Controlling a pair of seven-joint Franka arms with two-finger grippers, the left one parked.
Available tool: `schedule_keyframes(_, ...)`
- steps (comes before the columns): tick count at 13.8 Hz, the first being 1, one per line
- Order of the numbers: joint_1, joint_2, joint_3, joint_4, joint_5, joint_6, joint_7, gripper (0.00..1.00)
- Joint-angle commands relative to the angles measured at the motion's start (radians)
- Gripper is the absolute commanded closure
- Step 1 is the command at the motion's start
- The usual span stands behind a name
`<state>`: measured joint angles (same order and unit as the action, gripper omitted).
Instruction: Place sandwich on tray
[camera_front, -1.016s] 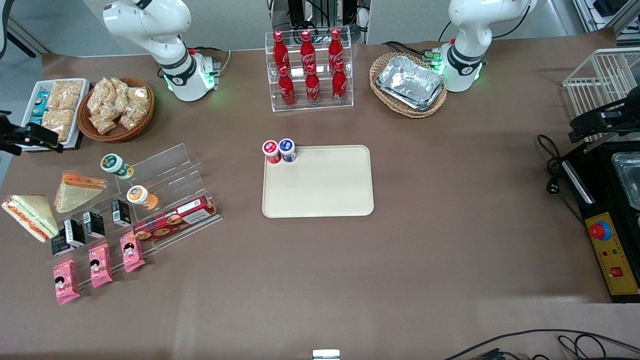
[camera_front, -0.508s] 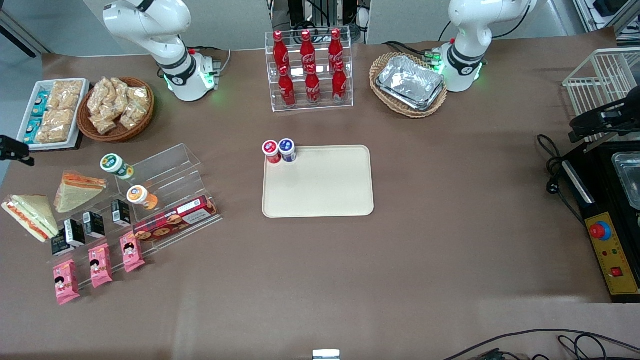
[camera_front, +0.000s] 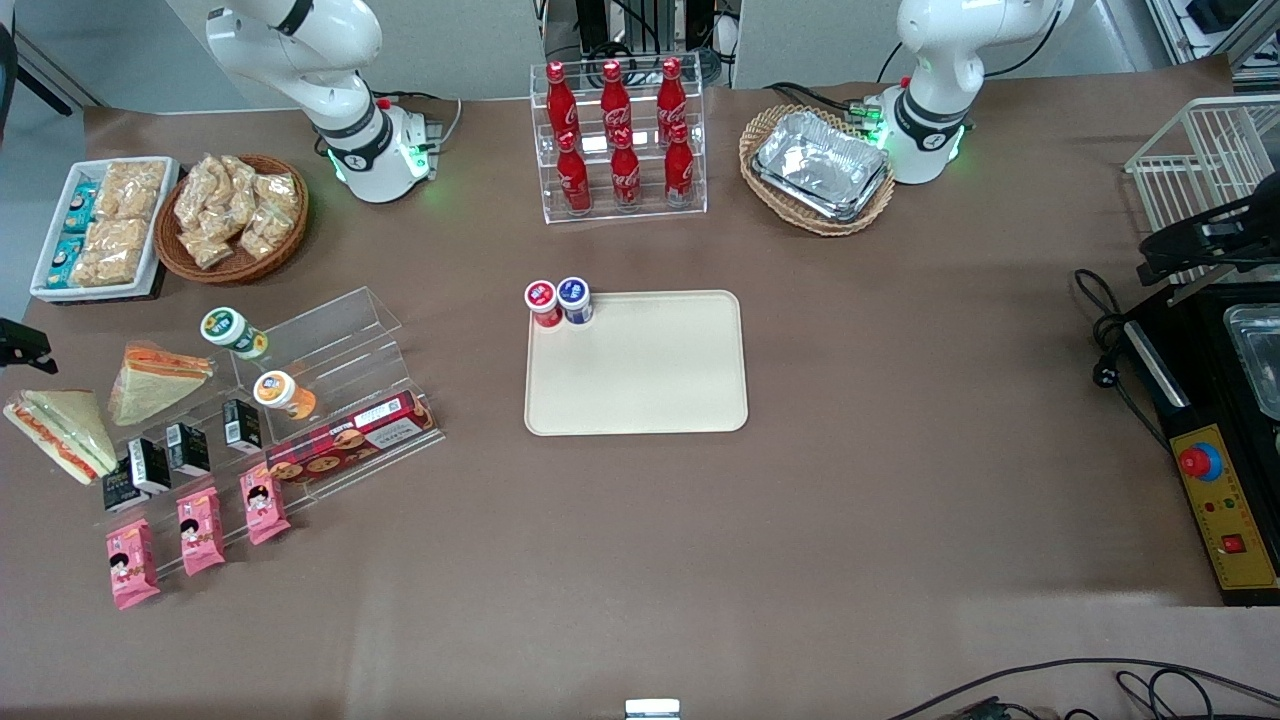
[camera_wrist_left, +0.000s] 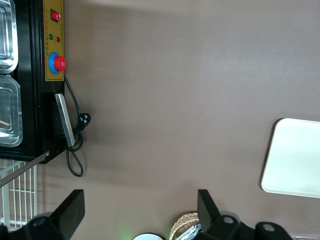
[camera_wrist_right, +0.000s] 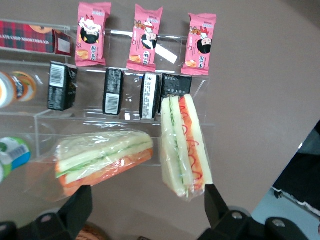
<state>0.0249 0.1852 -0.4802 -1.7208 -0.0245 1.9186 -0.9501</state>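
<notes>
While the black two-finger gripper (camera_wrist_right: 145, 210) hangs spread wide above the clear-wrapped white-bread sandwich wedge (camera_wrist_right: 184, 145), the front camera cuts it off; the cream-beige rectangular tray (camera_front: 650, 380) lies well apart.

Table (camera_front: 900, 400), brown cover.
- Edge farthest from the front camera: clear rack of red cola bottles (camera_front: 620, 140) at mid-edge; wicker basket of foil trays (camera_front: 820, 165) beside it, toward the parked arm.
- Working arm's corner: wicker basket of snack bags (camera_front: 235, 215), white snack tray (camera_front: 100, 225).
- Working arm's end: clear stepped stand (camera_front: 330, 340) carrying a green-lidded jar (camera_front: 232, 332), orange-lidded jar (camera_front: 282, 393), plaid biscuit box (camera_front: 350, 440), black cartons (camera_front: 185, 448) and pink packets (camera_front: 200, 530). Tan-bread wedge (camera_front: 155, 380) alongside, below the gripper (camera_wrist_right: 147, 200), jaws spread.
- Parked arm's end: black machine (camera_front: 1220, 480), white wire rack (camera_front: 1200, 160).
</notes>
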Motion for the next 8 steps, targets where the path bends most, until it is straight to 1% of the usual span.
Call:
schedule_keyframes(1,-0.023,0.066,-0.006,0.021,0.032,0.068,-0.137,0.0)
schedule_keyframes(3,-0.04,0.095,-0.006,0.021,0.054,0.082,-0.174,0.0)
schedule_keyframes(7,-0.066,0.135,-0.005,0.021,0.067,0.126,-0.239,0.0)
schedule_keyframes(8,-0.071,0.144,-0.005,0.02,0.09,0.129,-0.249,0.0)
